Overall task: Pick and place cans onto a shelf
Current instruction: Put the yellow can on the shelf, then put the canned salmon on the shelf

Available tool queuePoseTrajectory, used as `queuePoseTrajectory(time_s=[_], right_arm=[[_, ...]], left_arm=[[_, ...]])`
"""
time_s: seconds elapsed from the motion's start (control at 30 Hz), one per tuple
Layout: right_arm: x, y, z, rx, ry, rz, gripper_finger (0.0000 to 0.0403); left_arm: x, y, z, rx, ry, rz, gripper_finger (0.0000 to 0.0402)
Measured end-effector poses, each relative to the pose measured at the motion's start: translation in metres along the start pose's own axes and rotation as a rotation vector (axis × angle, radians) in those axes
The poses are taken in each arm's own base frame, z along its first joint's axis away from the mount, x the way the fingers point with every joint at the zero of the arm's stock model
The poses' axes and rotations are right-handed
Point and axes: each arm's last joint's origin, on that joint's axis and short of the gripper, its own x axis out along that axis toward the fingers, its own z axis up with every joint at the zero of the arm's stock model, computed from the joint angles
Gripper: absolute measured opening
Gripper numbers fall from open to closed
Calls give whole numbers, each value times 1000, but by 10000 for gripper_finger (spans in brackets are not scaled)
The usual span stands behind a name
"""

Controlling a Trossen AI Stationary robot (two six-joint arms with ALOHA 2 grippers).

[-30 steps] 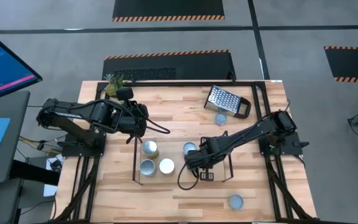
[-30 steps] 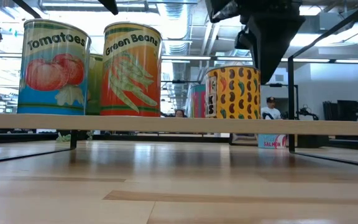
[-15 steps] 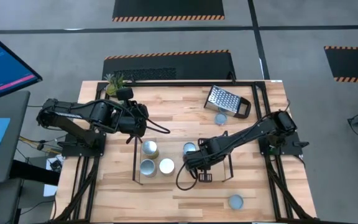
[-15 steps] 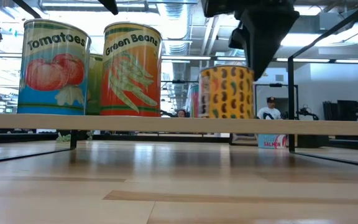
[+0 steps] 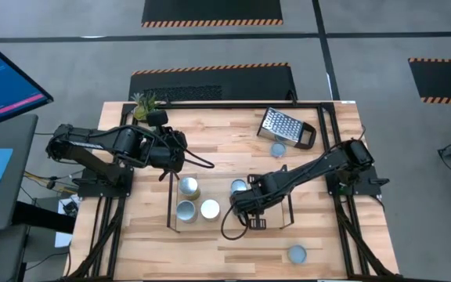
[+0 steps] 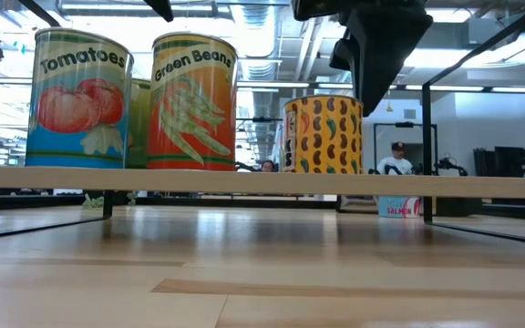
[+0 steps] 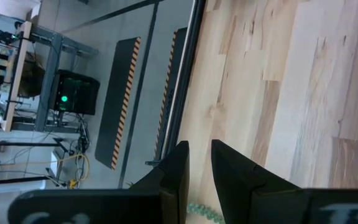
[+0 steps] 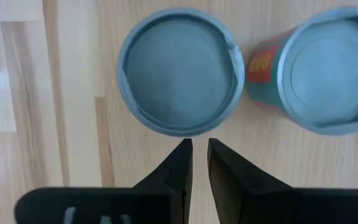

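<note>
wooden table [image 5: 233, 235]: five cans on shelf [image 5: 171, 205] centre frame, two loose at right; right gripper [image 5: 245, 205] narrow, empty; left gripper [image 5: 180, 154] narrow, empty.

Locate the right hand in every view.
High view: right hand, mid-table.
Low view: dark shape hanging above the bean can.
Right wrist view: its own fingers, facing a can.
Left wrist view: not in it.
Shared landmark: the wooden table.
</note>
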Motion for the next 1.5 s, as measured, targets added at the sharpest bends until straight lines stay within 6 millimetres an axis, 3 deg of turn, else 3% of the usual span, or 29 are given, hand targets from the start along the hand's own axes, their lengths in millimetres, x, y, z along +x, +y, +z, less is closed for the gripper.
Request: queuePoseTrajectory(time_s=[0.2, 0.37, 0.53, 0.63, 0.73, 0.93, 1.07, 1.23, 1.5], right_arm=[[-6, -3, -7, 18, 83, -31, 72], [-41, -9, -7, -29, 149, -127, 72], [-81, -29, -5, -141, 126, -450, 72], [-116, -50, -11, -99, -16, -573, 72], [-150, -78, -28, 71, -124, -679, 72], [-186, -147, -66, 388, -244, -778, 72], [-182, -191, -90, 640, -212, -760, 72], [-150, -233, -111, 875, -90, -538, 72], [-88, -276, -99, 943, 2, -172, 72]], left_arm=[[0, 0, 0, 0, 1, -3, 57], [0, 0, 0, 8, 1, -6, 57], [0, 0, 0, 8, 1, -6, 57], [0, 0, 0, 3, 1, -6, 57], [1, -1, 1, -5, 3, -5, 57], [3, -3, 2, -11, 8, -8, 57], [4, -4, 3, -12, 12, -15, 57], [4, -4, 3, -20, 13, -26, 57], [4, -4, 3, -16, 13, -26, 57]])
